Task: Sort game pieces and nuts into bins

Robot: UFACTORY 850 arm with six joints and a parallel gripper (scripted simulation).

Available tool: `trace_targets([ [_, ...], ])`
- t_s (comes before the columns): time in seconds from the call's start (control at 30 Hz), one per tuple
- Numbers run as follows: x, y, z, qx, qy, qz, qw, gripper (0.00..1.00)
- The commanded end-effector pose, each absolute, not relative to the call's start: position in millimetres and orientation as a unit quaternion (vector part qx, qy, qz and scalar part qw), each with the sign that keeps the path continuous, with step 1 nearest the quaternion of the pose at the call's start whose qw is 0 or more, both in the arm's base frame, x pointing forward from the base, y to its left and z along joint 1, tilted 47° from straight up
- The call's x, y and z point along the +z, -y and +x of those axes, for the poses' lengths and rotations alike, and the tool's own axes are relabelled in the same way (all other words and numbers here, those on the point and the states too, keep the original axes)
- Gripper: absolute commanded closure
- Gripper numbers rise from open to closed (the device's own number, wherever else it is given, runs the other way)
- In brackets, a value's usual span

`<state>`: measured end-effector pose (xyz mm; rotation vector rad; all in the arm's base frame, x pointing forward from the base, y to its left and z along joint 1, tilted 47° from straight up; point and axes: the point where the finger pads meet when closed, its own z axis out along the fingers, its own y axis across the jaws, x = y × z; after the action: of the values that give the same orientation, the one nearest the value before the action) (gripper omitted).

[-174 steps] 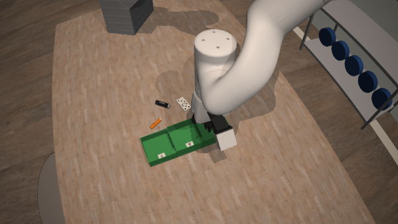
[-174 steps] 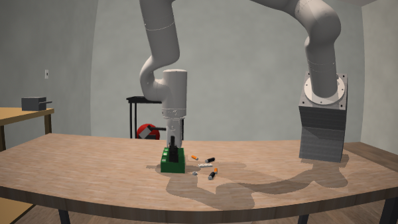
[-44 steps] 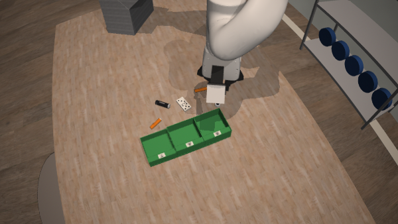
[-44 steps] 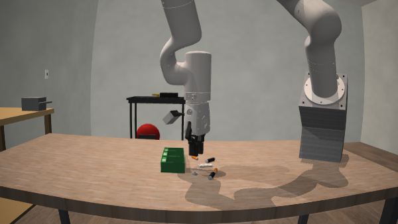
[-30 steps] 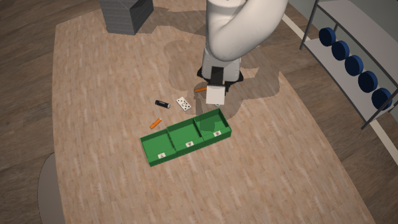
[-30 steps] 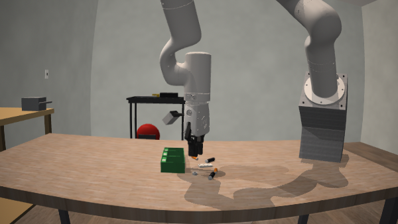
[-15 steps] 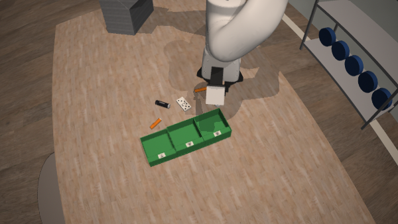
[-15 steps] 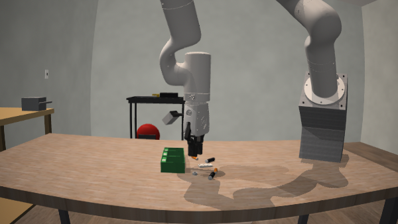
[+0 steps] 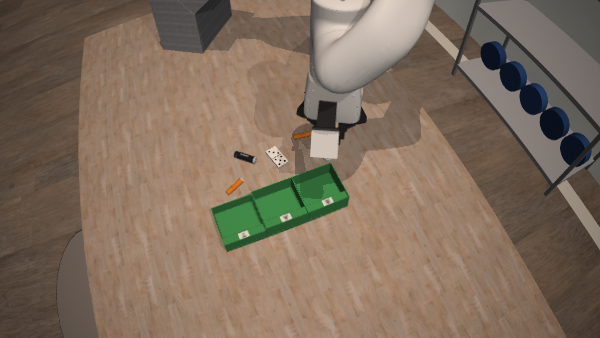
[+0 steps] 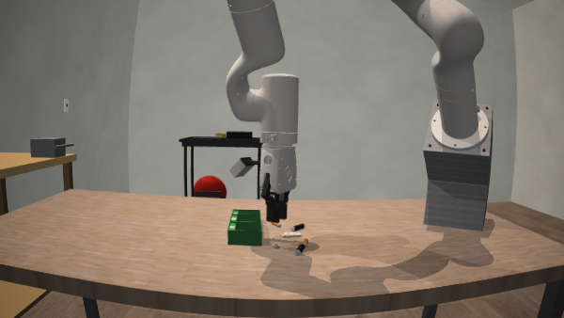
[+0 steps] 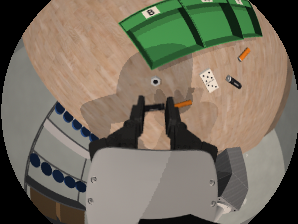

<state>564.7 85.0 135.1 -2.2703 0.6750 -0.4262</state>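
Note:
My gripper (image 10: 276, 217) (image 11: 155, 104) hangs a little above the table, just behind the right end of the green bins, with its fingers partly open and nothing between them. A small grey nut (image 11: 154, 82) (image 10: 276, 245) lies on the table just ahead of the fingertips. It is hidden under the wrist in the overhead view. A white domino (image 9: 277, 156) (image 11: 209, 79) (image 10: 290, 233) lies flat to the left of the gripper. Three joined green bins (image 9: 345, 199) (image 10: 244, 233) (image 11: 133, 35) stand in a row and look empty. One of their labels reads B.
A black battery (image 9: 245, 157) (image 11: 233, 83) lies left of the domino. One orange stick (image 9: 234, 186) (image 11: 244, 54) lies near the bins' left end, and another (image 9: 302, 135) (image 11: 184, 104) lies beside the gripper. The arm's grey base block (image 9: 190, 22) (image 10: 456, 188) stands at the back.

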Motion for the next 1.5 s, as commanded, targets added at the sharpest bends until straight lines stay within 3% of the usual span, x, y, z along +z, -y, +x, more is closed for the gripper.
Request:
trace_targets([
  [0.0, 130, -89, 569, -0.166, -0.262, -0.880, 0.359, 0.70],
  [1.47, 89, -122, 598, -0.166, -0.262, -0.880, 0.359, 0.70],
])
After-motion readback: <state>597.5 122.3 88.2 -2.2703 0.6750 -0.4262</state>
